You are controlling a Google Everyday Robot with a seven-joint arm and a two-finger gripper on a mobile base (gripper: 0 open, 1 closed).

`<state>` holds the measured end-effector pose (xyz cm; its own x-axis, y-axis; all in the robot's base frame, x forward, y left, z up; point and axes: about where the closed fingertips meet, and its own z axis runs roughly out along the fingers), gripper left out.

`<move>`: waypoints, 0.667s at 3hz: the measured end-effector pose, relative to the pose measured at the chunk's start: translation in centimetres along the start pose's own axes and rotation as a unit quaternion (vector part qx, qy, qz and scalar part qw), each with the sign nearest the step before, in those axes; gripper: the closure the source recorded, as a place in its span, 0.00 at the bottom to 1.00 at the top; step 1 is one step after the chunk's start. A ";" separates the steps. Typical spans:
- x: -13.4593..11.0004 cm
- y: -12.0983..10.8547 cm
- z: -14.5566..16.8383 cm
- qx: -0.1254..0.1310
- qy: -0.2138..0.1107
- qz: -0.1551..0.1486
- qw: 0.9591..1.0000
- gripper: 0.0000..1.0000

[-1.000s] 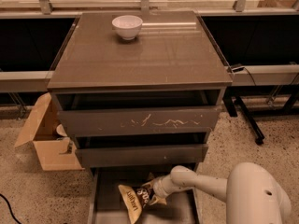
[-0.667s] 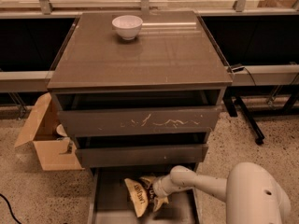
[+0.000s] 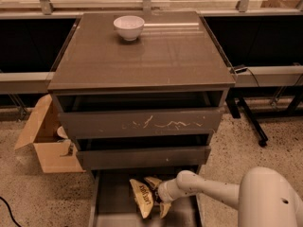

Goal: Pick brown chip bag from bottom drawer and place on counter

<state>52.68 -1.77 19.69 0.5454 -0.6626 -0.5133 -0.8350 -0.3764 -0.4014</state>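
Observation:
The brown chip bag (image 3: 142,198) shows its tan side with dark lettering. It rests tilted on the floor of the open bottom drawer (image 3: 112,200). My gripper (image 3: 159,198) reaches in from the right at the end of the white arm and is open at the bag's right edge. The arm's wrist hides the bag's dark end. The counter (image 3: 161,56) is the glossy grey-brown top of the cabinet, well above the gripper.
A white bowl (image 3: 129,26) stands at the back of the counter. The scratched-front drawer (image 3: 142,123) and the middle drawer (image 3: 142,156) overhang the bottom drawer. An open cardboard box (image 3: 47,148) sits on the floor at the left. A black table leg (image 3: 248,119) stands at the right.
The bag has shifted slightly right with the gripper. It now stands more upright.

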 end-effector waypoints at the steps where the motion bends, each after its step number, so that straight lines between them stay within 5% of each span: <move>1: -0.7 1.1 -2.7 0.015 0.010 0.001 1.000 0.00; 2: -1.1 2.2 -4.9 0.027 0.015 0.003 1.000 0.00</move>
<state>49.93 -5.04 23.08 0.5378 -0.6837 -0.4932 -0.8325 -0.3382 -0.4389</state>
